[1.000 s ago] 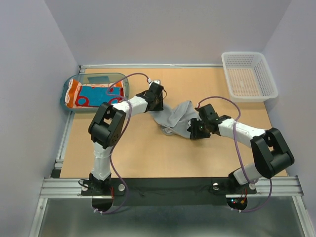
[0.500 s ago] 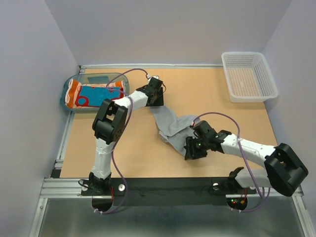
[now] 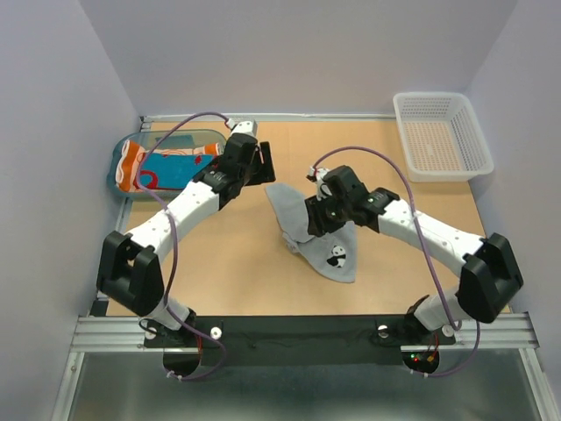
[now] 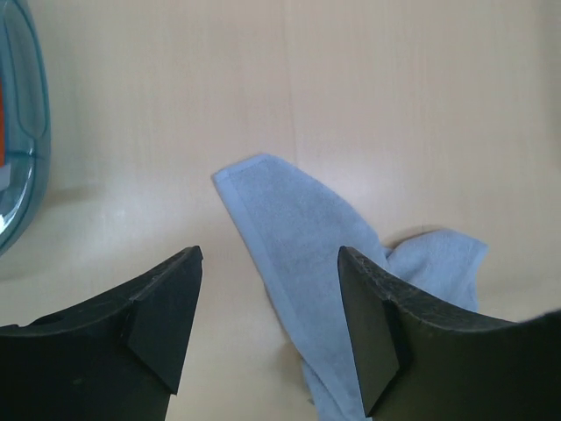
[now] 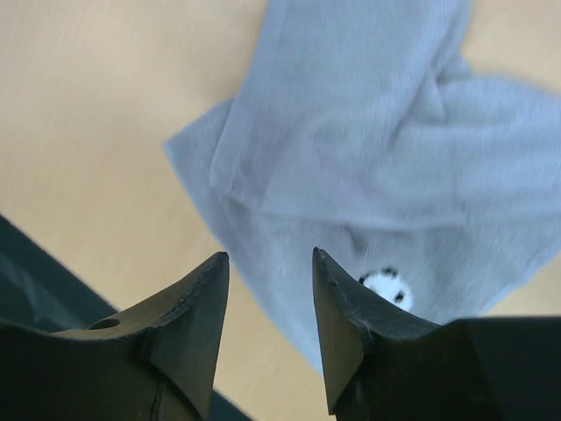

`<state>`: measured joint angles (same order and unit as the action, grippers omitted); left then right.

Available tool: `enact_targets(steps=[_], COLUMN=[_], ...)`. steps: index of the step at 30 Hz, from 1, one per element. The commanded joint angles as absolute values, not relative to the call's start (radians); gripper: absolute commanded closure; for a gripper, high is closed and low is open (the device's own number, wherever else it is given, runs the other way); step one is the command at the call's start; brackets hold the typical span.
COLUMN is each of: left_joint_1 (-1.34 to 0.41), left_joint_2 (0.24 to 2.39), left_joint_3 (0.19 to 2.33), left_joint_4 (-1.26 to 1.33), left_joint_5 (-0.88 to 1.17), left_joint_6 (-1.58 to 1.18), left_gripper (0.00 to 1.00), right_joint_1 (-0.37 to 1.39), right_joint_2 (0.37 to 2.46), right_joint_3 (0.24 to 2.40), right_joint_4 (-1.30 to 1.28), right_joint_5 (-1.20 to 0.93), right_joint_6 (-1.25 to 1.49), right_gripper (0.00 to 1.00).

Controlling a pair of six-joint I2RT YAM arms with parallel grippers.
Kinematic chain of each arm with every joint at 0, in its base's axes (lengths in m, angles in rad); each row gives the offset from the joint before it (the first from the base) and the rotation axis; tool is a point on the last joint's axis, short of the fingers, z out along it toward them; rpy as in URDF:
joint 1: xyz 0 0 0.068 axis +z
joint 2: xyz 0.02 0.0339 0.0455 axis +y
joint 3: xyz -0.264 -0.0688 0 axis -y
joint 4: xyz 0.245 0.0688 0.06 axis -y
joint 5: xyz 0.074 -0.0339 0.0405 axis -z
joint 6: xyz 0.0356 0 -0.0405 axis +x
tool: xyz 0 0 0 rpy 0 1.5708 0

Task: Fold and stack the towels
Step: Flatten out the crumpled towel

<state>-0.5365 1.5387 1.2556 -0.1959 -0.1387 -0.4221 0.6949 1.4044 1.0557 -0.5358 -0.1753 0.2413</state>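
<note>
Table (image 3: 245,281) is taken as reference for all positions. Both arms are reached out over the table's middle. A white mesh basket (image 3: 443,145) is seen at the table's far right corner, with nothing in it. A translucent teal tray (image 3: 175,137) is seen at the table's far left corner, and the coloured towels (image 3: 162,168) (orange, teal-blue, red) are lying in it. The grey towel (image 3: 285,203) is lying loose at the table's middle, not flat: one side is bunched and lapped over itself. Its long axis is run diagonally, from a far-left corner to a near-right end where a panda print (image 3: 337,257) is shown. The left gripper (image 4: 269,252) is spread wide with nothing between the jaws. The far-left corner of the grey towel is seen just ahead of it, toward the table's centre. The right gripper (image 5: 270,254) is likewise spread and unloaded, positioned over the towel's mid-length with the print just beyond. Judged: fold not yet begun, since the cloth must first be spread. The far corner is nearer the left arm, the near-right end nearer the right arm.
</note>
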Motion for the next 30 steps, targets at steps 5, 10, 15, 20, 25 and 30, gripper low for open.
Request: enact_targets(steps=[5, 10, 15, 20, 25, 30], left_joint_1=[-0.523, -0.508, -0.496, -0.491, -0.482, -0.476], left_joint_2=[1.353, 1.270, 1.227, 1.212, 1.212, 1.206], left_joint_3=[1.036, 0.931, 0.865, 0.841, 0.825, 0.808], left_joint_4=[-0.241, -0.252, -0.252, -0.244, -0.236, -0.230], left_joint_5=[-0.137, -0.130, -0.126, -0.115, -0.110, -0.107], left_joint_6=[-0.443, -0.443, -0.443, -0.453, -0.449, -0.448], left_gripper=[0.25, 0.25, 0.25, 0.25, 0.25, 0.25], right_joint_1=[0.722, 0.761, 0.785, 0.810, 0.827, 0.845], right_joint_2=[1.597, 1.663, 1.692, 1.721, 1.738, 1.718], right_joint_3=[1.236, 1.259, 1.262, 1.276, 1.293, 1.282], right_joint_4=[-0.512, -0.512, -0.512, -0.512, -0.515, -0.518], right_joint_5=[-0.176, -0.183, -0.190, -0.189, -0.206, -0.210], right_joint_6=[-0.064, -0.133, -0.163, -0.182, -0.192, -0.201], right_gripper=[0.52, 0.52, 0.52, 0.49, 0.49, 0.48])
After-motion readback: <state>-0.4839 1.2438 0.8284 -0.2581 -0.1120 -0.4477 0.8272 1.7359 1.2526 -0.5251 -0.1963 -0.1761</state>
